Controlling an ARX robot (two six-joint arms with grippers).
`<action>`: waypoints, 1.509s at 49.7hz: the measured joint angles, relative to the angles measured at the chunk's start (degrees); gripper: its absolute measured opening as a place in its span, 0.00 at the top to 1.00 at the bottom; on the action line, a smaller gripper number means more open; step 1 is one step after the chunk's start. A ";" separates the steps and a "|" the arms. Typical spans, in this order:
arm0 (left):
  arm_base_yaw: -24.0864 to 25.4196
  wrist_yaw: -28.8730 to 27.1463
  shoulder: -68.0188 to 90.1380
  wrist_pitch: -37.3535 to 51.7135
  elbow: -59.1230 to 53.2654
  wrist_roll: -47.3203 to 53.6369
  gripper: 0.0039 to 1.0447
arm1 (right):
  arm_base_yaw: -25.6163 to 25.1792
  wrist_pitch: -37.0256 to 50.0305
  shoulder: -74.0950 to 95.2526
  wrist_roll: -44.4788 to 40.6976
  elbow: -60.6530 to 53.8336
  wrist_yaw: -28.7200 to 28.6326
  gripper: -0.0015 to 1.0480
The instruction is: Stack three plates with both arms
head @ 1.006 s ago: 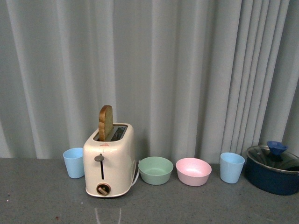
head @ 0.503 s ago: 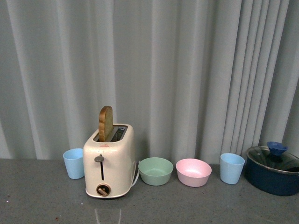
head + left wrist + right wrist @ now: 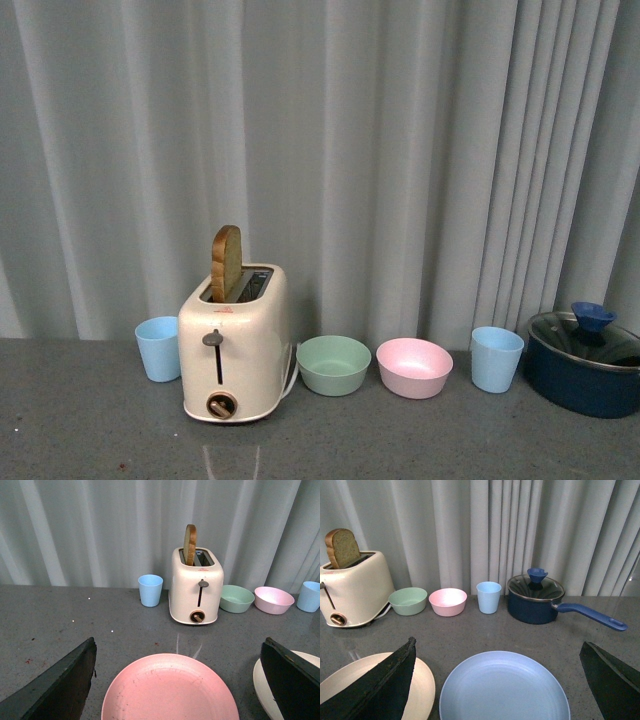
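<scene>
The left gripper (image 3: 178,647) is hanging wide open over the table (image 3: 60,615) and is holding nothing. The pink plate (image 3: 170,692) is lying flat right under it, between its two fingers (image 3: 52,685), and is not touching them. The cream plate (image 3: 262,677) is lying just beside the pink plate, with a small gap between them. One finger is hiding part of it.

Well ahead of the gripper, things are standing in a row by the curtain (image 3: 400,150). First the left cup (image 3: 158,348) is standing just beside the toaster (image 3: 235,345). A slice of bread (image 3: 226,262) is standing up in the toaster's slot and is sticking out of the top. Next the green bowl (image 3: 333,364) and the pink bowl (image 3: 414,367) are sitting side by side. Then the right cup (image 3: 496,358) is standing near the pot (image 3: 583,375). A glass lid (image 3: 585,340) with a blue knob is sitting on the pot, and I cannot tell what is inside. I cannot see into the cups either.

The right gripper (image 3: 498,645) is also hanging wide open and is holding nothing. The blue plate (image 3: 504,687) is lying flat right under it, between its fingers (image 3: 615,685). The cream plate is lying just beside the blue plate, partly hidden by one finger. The right cup and the pot are standing straight ahead of this gripper. The pot's handle (image 3: 592,616) is pointing away from the cup. No plate is lying on another plate yet.
</scene>
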 joint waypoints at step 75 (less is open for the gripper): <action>9.57 7.39 102.40 -15.23 50.38 25.88 0.06 | -0.02 0.00 0.00 0.00 0.00 -0.13 0.07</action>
